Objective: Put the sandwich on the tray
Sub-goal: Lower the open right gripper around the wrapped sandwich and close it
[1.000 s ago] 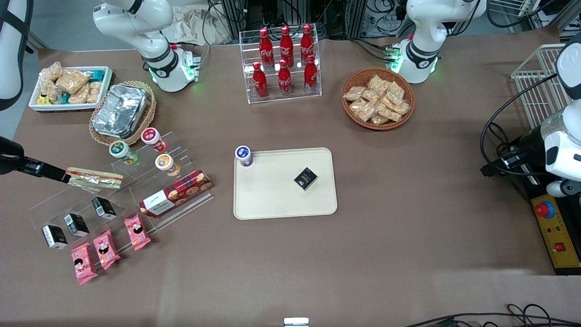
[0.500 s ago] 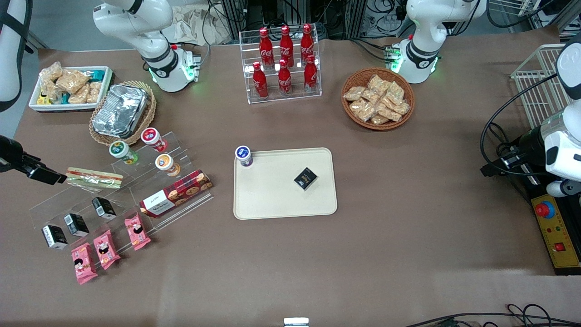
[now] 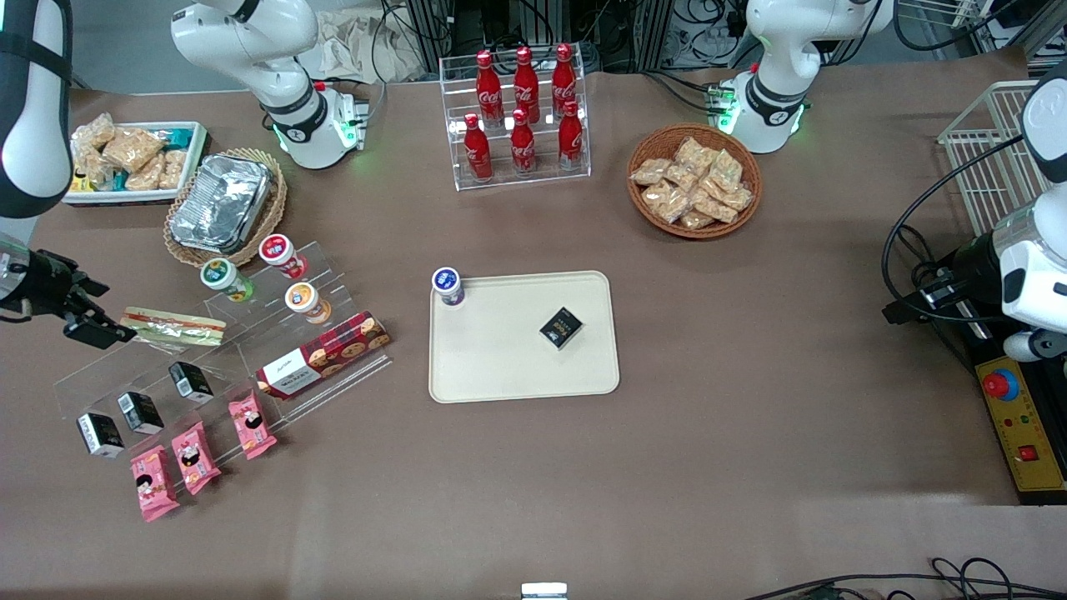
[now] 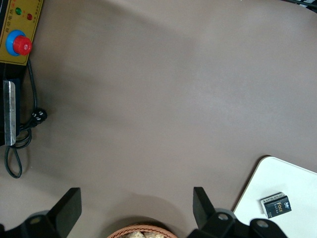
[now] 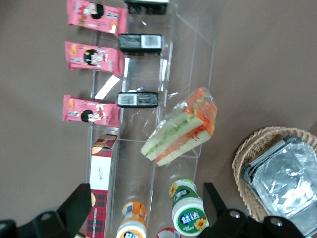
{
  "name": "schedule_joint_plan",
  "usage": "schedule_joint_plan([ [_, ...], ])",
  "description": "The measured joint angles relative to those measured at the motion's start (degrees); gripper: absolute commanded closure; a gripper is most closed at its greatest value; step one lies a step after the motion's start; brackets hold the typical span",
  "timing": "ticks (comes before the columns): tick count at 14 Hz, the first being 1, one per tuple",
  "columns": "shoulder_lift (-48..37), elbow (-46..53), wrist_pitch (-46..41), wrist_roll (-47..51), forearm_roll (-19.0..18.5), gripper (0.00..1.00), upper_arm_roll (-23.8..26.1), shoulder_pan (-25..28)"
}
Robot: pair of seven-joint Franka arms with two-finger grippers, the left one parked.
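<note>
The sandwich [image 3: 172, 327] is a clear-wrapped wedge with green and red-orange stripes, lying on a clear acrylic stepped stand [image 3: 250, 350] toward the working arm's end of the table. It also shows in the right wrist view [image 5: 183, 128]. My right gripper [image 3: 98, 332] hovers high above the sandwich, apart from it. In the wrist view the gripper [image 5: 146, 194] is open and empty, above the stand. The cream-beige tray [image 3: 500, 367] lies mid-table and carries a small black box [image 3: 561, 327] and a small capped bottle [image 3: 448, 286] at one corner.
On the stand are gum bottles [image 3: 225, 279], a red-plaid cookie box [image 3: 323, 354], small black boxes [image 3: 137, 411] and pink packets [image 3: 196, 456]. A foil container [image 3: 221, 202] in a wicker basket, a white snack bin [image 3: 129, 158], a cola rack [image 3: 521, 117] and a snack basket [image 3: 693, 181] stand farther back.
My gripper has come down a little toward the sandwich and still stands apart from it. The sandwich stays on the stand.
</note>
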Motion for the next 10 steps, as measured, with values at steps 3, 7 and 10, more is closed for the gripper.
schedule_joint_plan([
  [3, -0.67, -4.05, 3.42, 4.29, 0.01, 0.02, -0.01, -1.22],
  [7, -0.72, -7.89, 6.81, 6.31, 1.05, 0.02, -0.03, -3.53],
  [10, -0.67, -11.69, 12.18, 6.52, 1.17, 0.02, -0.02, -4.08],
])
